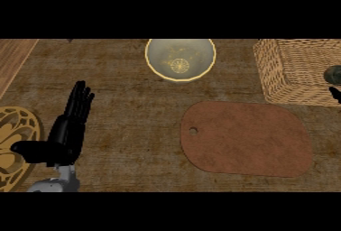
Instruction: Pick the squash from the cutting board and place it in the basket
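The brown cutting board (246, 140) lies right of centre with nothing on it. A dark, rounded greenish thing, probably the squash (334, 74), shows at the picture's right edge over the wicker basket (286, 72); most of it is cut off. Just below it a small black part of my right hand (335, 94) shows at the same edge, close to the squash, and I cannot tell whether it touches it. My left hand (66, 131) rests open on the left, fingers straight and pointing away, far from the board.
A pale bowl with a yellow rim (180, 58) stands at the back centre. A patterned golden plate (13, 153) lies at the left edge beside my left hand. A lighter wooden strip (13, 58) runs along the far left.
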You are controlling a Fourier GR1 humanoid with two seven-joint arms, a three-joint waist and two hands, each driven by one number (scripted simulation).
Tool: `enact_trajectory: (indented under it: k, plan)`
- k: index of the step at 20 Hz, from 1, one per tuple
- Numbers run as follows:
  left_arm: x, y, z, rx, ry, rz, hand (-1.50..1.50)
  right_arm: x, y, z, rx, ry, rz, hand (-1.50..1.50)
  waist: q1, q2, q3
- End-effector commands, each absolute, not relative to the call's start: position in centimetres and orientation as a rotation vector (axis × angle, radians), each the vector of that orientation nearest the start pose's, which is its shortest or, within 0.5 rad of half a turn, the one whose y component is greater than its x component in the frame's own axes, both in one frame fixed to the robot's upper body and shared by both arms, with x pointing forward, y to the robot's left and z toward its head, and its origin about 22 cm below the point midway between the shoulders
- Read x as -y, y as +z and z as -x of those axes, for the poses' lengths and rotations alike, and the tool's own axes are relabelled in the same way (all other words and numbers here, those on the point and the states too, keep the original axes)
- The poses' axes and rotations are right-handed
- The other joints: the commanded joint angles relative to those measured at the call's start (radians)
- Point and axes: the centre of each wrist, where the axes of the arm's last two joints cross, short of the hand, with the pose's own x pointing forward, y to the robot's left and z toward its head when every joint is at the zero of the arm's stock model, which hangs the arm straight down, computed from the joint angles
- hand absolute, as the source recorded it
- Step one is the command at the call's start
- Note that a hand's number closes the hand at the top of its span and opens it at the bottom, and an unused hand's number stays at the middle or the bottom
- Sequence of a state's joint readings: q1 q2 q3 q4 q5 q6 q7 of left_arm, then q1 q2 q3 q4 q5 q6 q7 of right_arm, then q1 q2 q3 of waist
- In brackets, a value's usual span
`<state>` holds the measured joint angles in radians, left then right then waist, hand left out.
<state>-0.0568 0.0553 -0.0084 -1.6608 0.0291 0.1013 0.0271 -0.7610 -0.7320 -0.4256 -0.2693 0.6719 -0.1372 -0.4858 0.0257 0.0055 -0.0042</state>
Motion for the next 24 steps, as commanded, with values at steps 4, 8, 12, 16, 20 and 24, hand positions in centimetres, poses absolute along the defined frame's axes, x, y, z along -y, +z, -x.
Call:
enact_trajectory:
  k: [4,8,12,16,20,24]
  plan:
    - [-22.6,3.8,-25.5,1.686,0.039,-0.083,0.0,48.8,7.4,-34.5,1.516,0.391,0.977,-1.5,0.006,0.007,0.008]
    - [-23.6,4.0,-25.1,1.697,0.033,-0.09,0.0,49.0,8.9,-35.0,1.622,0.306,1.068,-1.5,0.004,0.005,0.007]
    - [-22.1,3.0,-24.4,1.683,0.044,-0.087,0.0,49.9,10.4,-34.7,1.633,0.226,1.113,-1.5,-0.01,0.0,0.005]
    - [-24.5,3.3,-23.8,1.687,0.045,-0.077,0.0,53.5,13.9,-32.6,1.589,0.206,1.169,-1.5,0.001,0.003,0.006]
    - [-22.9,4.8,-26.6,1.69,0.042,-0.068,0.0,55.0,15.8,-31.6,1.587,0.04,1.188,-1.5,-0.011,0.005,0.006]
    - [-23.3,3.7,-24.6,1.693,0.047,-0.063,0.0,58.1,16.7,-28.0,1.653,-0.086,1.093,-1.5,-0.009,0.002,0.007]
